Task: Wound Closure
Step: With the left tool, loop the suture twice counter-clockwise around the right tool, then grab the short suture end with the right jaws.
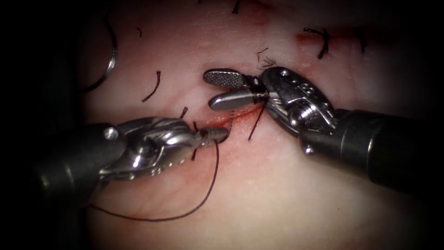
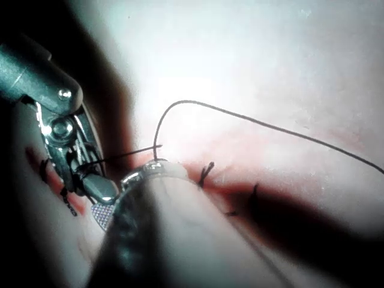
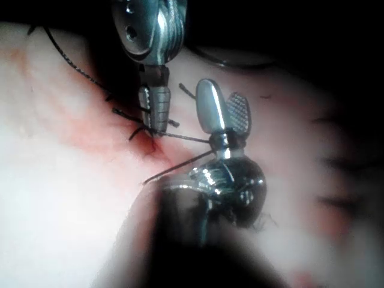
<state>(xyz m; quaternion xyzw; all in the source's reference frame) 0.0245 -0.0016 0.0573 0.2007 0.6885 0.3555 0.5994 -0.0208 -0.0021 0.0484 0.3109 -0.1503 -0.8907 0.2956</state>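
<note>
The tissue [image 1: 277,194] carries a red cut [image 1: 231,118] running across between the tools. My left tool [image 1: 224,134] comes in from the left, its jaws shut on the dark thread [image 1: 210,185] right at the cut. From there the thread sweeps down and back to the left. My right tool [image 1: 209,90] stands open just above the cut, with thread wound around the base of its jaws. In the right wrist view the left tool [image 3: 155,126] pinches the thread beside the open right tool [image 3: 223,96]. The curved needle [image 1: 111,60] lies free on the tissue far left, held by neither tool.
Finished stitches [image 1: 321,41] sit along the cut at the upper right, with red fluid [image 1: 305,37] around them. Several cut ends of thread [image 1: 152,88] lie on the tissue to the upper left. In the left wrist view the thread [image 2: 270,126] arcs across the tissue.
</note>
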